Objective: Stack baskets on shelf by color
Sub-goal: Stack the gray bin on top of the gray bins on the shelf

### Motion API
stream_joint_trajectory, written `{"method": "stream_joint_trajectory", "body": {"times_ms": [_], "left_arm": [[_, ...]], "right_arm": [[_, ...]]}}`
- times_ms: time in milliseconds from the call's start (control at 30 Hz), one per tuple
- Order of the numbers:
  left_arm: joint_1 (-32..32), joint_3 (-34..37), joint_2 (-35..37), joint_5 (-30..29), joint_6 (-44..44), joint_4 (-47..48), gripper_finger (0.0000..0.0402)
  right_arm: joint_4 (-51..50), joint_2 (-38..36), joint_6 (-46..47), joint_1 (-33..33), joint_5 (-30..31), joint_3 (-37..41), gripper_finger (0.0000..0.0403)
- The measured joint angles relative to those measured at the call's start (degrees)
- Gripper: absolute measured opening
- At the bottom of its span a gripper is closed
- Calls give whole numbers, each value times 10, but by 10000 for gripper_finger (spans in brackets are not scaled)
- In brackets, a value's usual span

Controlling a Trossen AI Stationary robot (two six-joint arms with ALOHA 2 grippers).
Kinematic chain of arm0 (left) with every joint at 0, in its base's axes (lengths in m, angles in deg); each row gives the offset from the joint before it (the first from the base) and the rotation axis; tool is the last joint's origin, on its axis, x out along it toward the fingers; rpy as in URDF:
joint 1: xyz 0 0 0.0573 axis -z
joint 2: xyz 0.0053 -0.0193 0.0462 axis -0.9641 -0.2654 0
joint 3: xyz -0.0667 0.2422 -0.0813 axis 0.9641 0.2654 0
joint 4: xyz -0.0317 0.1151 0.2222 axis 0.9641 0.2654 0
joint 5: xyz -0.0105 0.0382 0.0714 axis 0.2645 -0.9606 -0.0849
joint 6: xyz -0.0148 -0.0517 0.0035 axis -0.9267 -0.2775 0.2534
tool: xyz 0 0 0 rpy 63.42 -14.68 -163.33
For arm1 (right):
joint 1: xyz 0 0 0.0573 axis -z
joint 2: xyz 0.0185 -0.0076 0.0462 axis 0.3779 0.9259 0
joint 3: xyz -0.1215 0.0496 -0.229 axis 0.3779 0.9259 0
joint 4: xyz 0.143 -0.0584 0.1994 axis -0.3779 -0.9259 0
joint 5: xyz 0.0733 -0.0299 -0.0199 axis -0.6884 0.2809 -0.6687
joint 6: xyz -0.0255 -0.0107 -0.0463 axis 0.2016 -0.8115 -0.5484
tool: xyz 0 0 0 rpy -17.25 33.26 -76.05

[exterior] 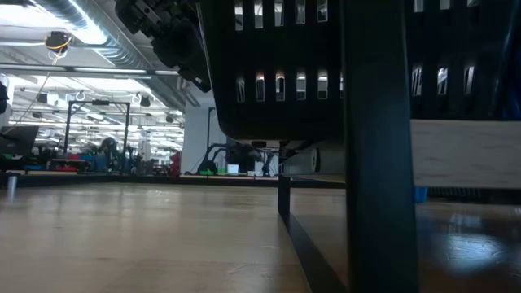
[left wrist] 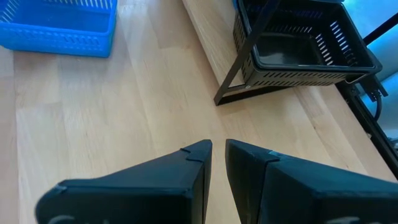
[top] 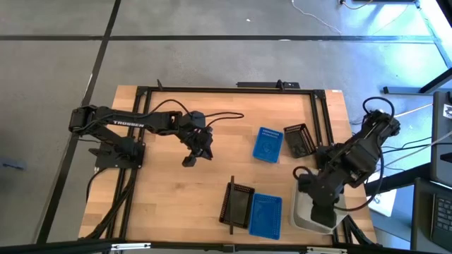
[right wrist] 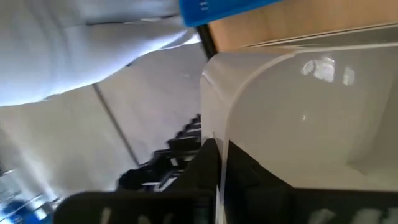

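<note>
The left gripper [top: 189,161] hangs over bare wood near the middle of the table [top: 162,204], its fingers [left wrist: 193,163] a narrow slit apart and holding nothing. Open tabletop lies all around it, with the table's left edge well away. Ahead of it, in the left wrist view, an empty black basket [left wrist: 298,46] sits on the pale shelf [left wrist: 205,37] behind the thin black bar [left wrist: 249,56], with a blue basket [left wrist: 59,28] off to one side. From above, a black basket [top: 236,204] and a blue basket [top: 265,215] sit side by side at the table's near edge, between the two grippers. Farther back, another blue basket [top: 268,144] lies just beside a second black basket [top: 299,140], close to the frame's right rail. The right gripper [top: 323,209] is at the table's near right corner, its fingers together and clamped on the rim of a white basket [right wrist: 298,106], whose inside looks empty. That white basket [top: 311,215] reaches the table's edge, just beside the near blue one.
</note>
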Motion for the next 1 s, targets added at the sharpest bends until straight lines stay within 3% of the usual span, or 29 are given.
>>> {"method": "stream_joint_trajectory", "body": {"times_ms": [333, 633, 1000], "left_arm": [[-3, 0, 0, 0, 0, 0, 39], [-2, 0, 0, 0, -1, 0, 39], [-2, 0, 0, 0, -6, 0, 39]], "right_arm": [[-28, 74, -102, -8, 5, 0, 0], [-28, 119, -104, -9, 6, 0, 3], [-29, 124, -101, -9, 4, 0, 81]]}}
